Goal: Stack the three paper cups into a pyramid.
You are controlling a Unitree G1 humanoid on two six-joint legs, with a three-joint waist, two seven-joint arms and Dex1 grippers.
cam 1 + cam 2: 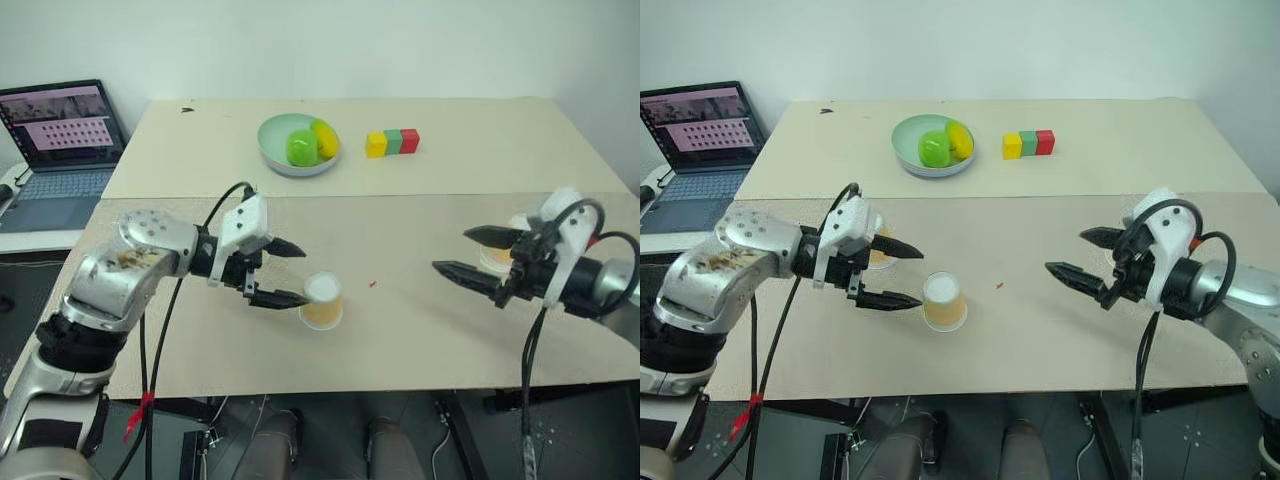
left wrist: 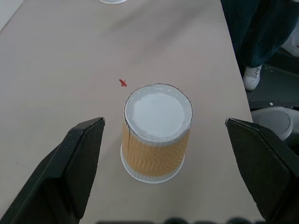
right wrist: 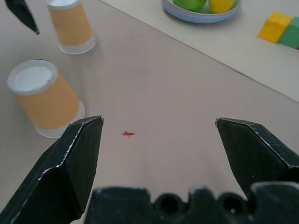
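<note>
**Near the red mark, no cup stacked yet**

Beside the small red mark point(image 1: 372, 284) on the beige tabletop point(image 1: 400, 340) we have one pale orange-tan paper cup point(image 1: 322, 301) standing upside down, white base up. Our left gripper point(image 1: 283, 272) has its black fingers spread wide on either side of this cup, not touching it. A second inverted orange-tan cup point(image 3: 71, 25) stands farther from the mark, behind the left gripper. A third cup point(image 1: 497, 254) sits on the opposite side of the mark, mostly hidden behind our right gripper point(image 1: 472, 251), whose fingers are also wide apart and empty.

We judge the pyramid not begun: all three cups stand separately, none on another. Still left are setting two side by side near the mark and placing the third on top.
</note>
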